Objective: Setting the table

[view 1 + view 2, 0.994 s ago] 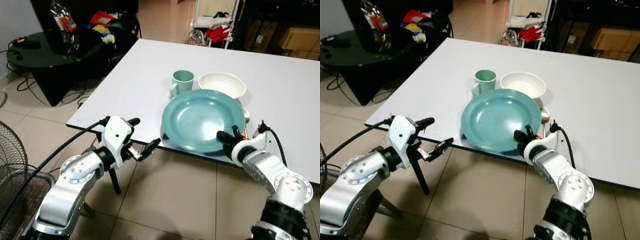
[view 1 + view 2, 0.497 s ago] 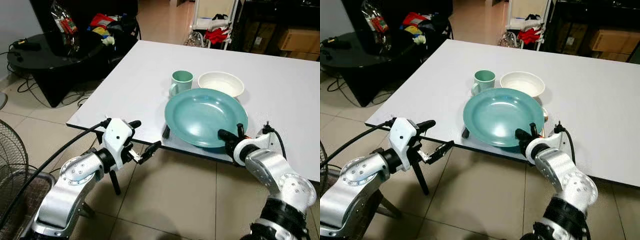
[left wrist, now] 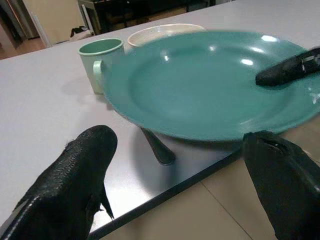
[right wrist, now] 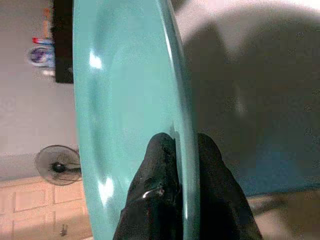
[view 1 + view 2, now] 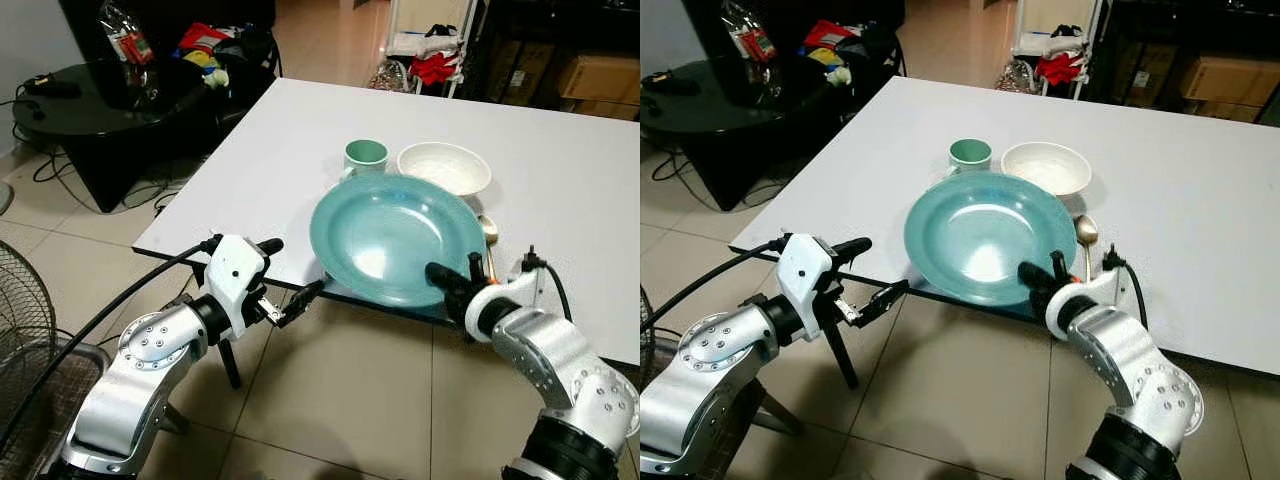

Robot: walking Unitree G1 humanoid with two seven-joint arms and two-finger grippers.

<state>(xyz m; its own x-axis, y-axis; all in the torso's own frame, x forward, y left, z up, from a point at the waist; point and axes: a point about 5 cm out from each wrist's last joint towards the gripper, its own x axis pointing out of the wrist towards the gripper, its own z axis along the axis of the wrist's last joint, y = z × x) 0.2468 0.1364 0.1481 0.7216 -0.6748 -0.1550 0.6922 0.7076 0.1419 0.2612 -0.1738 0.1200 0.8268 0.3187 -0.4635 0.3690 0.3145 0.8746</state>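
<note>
Because the right gripper [image 5: 452, 283] pinches the near rim of the teal plate [image 5: 395, 238], the plate hangs tilted above the table [image 5: 250, 170] edge, over a utensil [image 5: 1086, 234], before the cup [image 5: 365, 157] and bowl [image 5: 444, 167]. Beyond the edge, the left gripper [image 5: 290, 275] waits with jaws wide apart, probably ready to support it.
</note>
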